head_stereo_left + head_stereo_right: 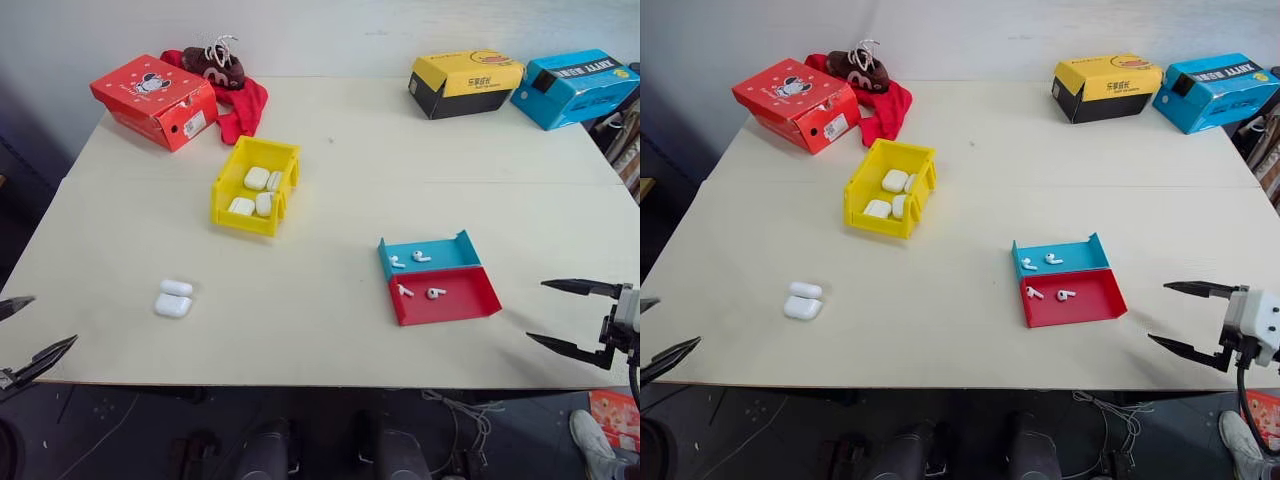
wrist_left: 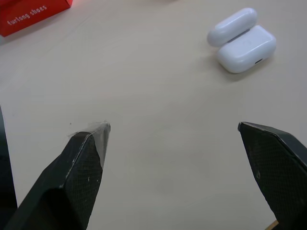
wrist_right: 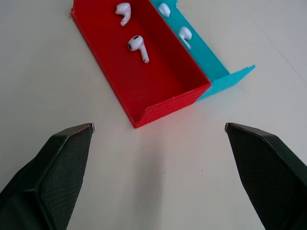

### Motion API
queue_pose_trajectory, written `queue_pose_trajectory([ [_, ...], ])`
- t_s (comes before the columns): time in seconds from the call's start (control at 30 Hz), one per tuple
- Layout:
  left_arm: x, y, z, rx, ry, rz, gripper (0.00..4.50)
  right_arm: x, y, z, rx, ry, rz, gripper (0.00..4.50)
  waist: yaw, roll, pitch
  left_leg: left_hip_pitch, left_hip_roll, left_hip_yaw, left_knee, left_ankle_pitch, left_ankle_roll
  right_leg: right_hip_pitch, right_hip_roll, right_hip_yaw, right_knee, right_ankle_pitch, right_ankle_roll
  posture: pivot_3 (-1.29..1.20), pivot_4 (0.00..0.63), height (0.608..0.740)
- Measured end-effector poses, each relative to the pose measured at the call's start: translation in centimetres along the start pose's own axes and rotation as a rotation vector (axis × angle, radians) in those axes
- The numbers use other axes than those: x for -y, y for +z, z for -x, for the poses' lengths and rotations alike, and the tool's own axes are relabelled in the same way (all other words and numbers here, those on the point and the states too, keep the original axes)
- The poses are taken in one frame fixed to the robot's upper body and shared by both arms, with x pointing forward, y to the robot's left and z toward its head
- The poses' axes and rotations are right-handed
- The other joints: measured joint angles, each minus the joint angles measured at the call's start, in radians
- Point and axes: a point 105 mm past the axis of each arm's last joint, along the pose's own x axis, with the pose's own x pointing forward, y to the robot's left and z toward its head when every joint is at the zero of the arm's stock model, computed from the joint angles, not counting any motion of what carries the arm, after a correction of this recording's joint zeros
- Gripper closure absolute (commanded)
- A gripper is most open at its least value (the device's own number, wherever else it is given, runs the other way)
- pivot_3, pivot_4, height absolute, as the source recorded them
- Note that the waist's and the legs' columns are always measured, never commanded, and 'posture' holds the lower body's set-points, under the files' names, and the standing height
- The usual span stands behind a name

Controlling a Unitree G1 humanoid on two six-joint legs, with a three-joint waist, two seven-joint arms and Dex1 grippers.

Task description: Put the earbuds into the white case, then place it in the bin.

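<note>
Both pincers wide, empty: left pincer (image 1: 25, 335) and right pincer (image 1: 560, 315) flank the desk (image 1: 330, 330) edge. White case (image 1: 173, 298) lies open left of the tray (image 1: 470, 300), ready for its earbuds (image 1: 418, 274). Bin (image 1: 228, 212) sits beyond the case.

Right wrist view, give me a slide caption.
Open right end effector hovers near shallow red-and-blue plastic tray holding four tiny white earbuds.

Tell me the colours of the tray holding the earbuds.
The tray is half blue, half red, clearest in the left eye view.
</note>
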Motion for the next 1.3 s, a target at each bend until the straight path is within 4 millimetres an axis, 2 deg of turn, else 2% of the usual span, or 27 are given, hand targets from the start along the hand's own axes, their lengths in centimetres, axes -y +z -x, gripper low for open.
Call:
queue_pose_trajectory([
  [0.17,-0.2,-0.2,0.0,-0.012,0.016,0.032,0.0,0.3,0.9,-0.5,0.05,-0.022,-0.026,0.02,-0.009,0.0,0.0,0.001,0.0,0.0,0.0,-0.002,-0.004,0.0,0.0,0.001,0.002,0.0,0.0,0.0,0.15,0.74],
  [0.27,0.0,-1.1,0.5,-0.06,0.001,0.121,0.0,0.3,3.5,-2.2,0.206,-0.036,-0.022,0.02,-0.018,0.0,0.0,0.001,0.001,0.0,0.0,-0.001,-0.005,0.0,0.0,0.001,0.003,0.0,-0.001,0.0,0.15,0.74],
  [0.4,-1.0,-3.5,2.9,-0.235,0.072,0.329,0.0,-0.9,7.4,-4.5,0.464,-0.029,0.002,0.02,-0.024,-0.001,0.0,0.001,0.001,-0.001,0.0,0.0,-0.003,-0.001,0.001,0.0,0.007,-0.001,-0.002,0.0,0.15,0.74],
  [0.53,-0.9,-5.3,5.1,-0.386,0.152,0.518,0.0,-2.6,10.1,-5.9,0.604,0.056,0.051,0.02,-0.021,-0.001,0.0,0.001,0.0,-0.001,0.0,-0.001,-0.003,-0.001,0.0,0.001,0.007,-0.001,-0.002,0.0,0.15,0.74],
  [0.63,0.3,-5.7,5.8,-0.48,0.134,0.657,0.0,-4.1,10.9,-6.7,0.662,0.135,0.109,0.02,-0.015,-0.004,-0.002,0.001,0.0,-0.002,0.0,-0.002,-0.006,0.0,0.0,0.0,0.007,-0.001,-0.002,0.0,0.15,0.74],
  [0.73,1.2,-3.8,4.4,-0.458,0.075,0.702,0.0,-4.4,10.8,-7.3,0.676,0.161,0.105,0.02,-0.004,-0.005,-0.002,0.001,0.0,-0.003,0.002,-0.002,-0.006,0.0,-0.001,0.001,0.005,-0.001,-0.002,0.0,0.15,0.74],
  [0.93,3.7,2.2,-0.3,-0.426,-0.032,0.709,0.0,-4.3,10.0,-7.5,0.668,0.15,0.093,0.02,0.004,-0.005,-0.002,0.001,0.0,-0.005,0.003,-0.002,-0.008,0.001,-0.001,0.001,0.007,-0.001,-0.003,0.0,0.15,0.74],
  [1.03,5.0,6.0,-3.3,-0.41,-0.065,0.641,0.0,-4.4,9.5,-7.5,0.658,0.147,0.077,0.02,0.005,-0.004,-0.002,0.002,0.0,-0.006,0.004,0.0,-0.008,0.003,0.0,0.001,0.012,-0.001,-0.003,0.0,0.15,0.74],
  [1.13,6.1,7.4,-6.0,-0.398,-0.064,0.56,0.0,-4.3,9.1,-7.4,0.648,0.14,0.063,0.02,0.001,-0.003,-0.001,0.004,0.0,-0.006,0.004,0.002,-0.005,0.005,0.001,0.001,0.013,-0.001,-0.003,0.0,0.15,0.74],
  [1.23,7.5,7.0,-7.7,-0.445,-0.065,0.511,0.0,-4.4,9.0,-7.4,0.645,0.136,0.067,0.02,-0.004,-0.003,-0.001,0.005,0.001,-0.005,0.004,0.003,-0.005,0.005,0.003,0.001,0.013,-0.001,-0.003,0.0,0.15,0.74],
  [1.3,7.6,6.8,-8.4,-0.46,-0.036,0.498,0.0,-4.6,8.8,-7.3,0.64,0.135,0.064,0.02,0.0,-0.003,-0.001,0.005,0.001,-0.005,0.004,0.003,-0.005,0.006,0.003,0.001,0.013,-0.002,-0.003,0.0,0.15,0.74],
])
